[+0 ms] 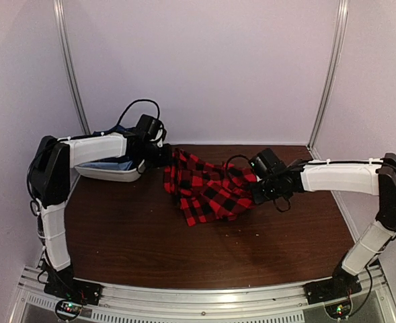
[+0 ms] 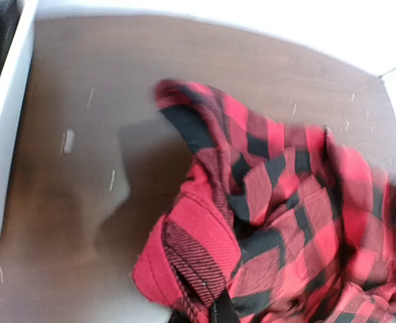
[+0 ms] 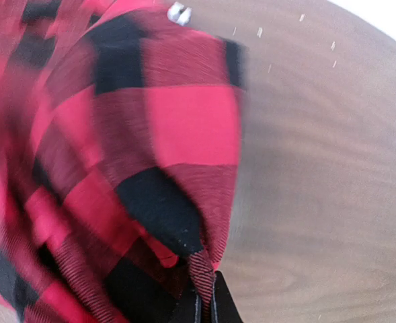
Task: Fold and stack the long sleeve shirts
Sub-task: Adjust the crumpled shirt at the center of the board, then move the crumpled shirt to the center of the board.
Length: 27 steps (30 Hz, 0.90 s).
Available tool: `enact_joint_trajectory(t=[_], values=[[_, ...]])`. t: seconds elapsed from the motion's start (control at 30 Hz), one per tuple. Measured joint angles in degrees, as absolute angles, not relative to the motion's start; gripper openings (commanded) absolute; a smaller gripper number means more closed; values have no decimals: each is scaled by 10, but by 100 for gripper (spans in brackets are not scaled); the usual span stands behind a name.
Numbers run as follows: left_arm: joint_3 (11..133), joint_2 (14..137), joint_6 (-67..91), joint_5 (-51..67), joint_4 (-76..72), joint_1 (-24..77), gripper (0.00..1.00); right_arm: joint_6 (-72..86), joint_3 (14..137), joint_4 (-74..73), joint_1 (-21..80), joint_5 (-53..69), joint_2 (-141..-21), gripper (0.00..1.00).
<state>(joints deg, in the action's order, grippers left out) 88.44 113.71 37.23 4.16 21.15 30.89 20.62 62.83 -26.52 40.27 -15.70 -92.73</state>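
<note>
Two grippers clamped on the red checked shirt (image 1: 208, 192), bunched mid-table (image 1: 150, 232).
Left gripper (image 1: 163, 156) and right gripper (image 1: 255, 192) each pinch a cloth edge; best to lift evenly, then draw apart until it hangs flat before laying it down.
</note>
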Motion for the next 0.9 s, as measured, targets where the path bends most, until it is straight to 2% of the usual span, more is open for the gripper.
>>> enact_joint_trajectory(t=[0.2, 0.23, 0.3, 0.4, 0.47, 0.5, 0.63, 0.73, 0.9], values=[[1188, 1323, 299, 67, 267, 305, 0, 257, 527, -277, 474, -100, -856, 0], [1231, 1352, 290, 81, 270, 305, 7, 265, 520, -276, 491, -87, -846, 4], [1286, 1395, 279, 109, 271, 305, 26, 286, 507, -270, 526, -60, -825, 23], [1320, 1435, 269, 144, 269, 305, 44, 309, 501, -265, 555, -30, -801, 52], [1321, 1445, 267, 157, 272, 305, 61, 316, 501, -267, 555, -33, -787, 63], [1321, 1447, 267, 162, 273, 305, 66, 317, 502, -272, 553, -40, -779, 67], [1320, 1441, 269, 167, 276, 305, 79, 314, 520, -286, 531, -61, -759, 70], [1300, 1417, 270, 162, 274, 305, 80, 303, 539, -284, 497, -69, -761, 71], [1188, 1320, 285, 141, 273, 305, 81, 272, 582, -250, 450, -67, -801, 70]])
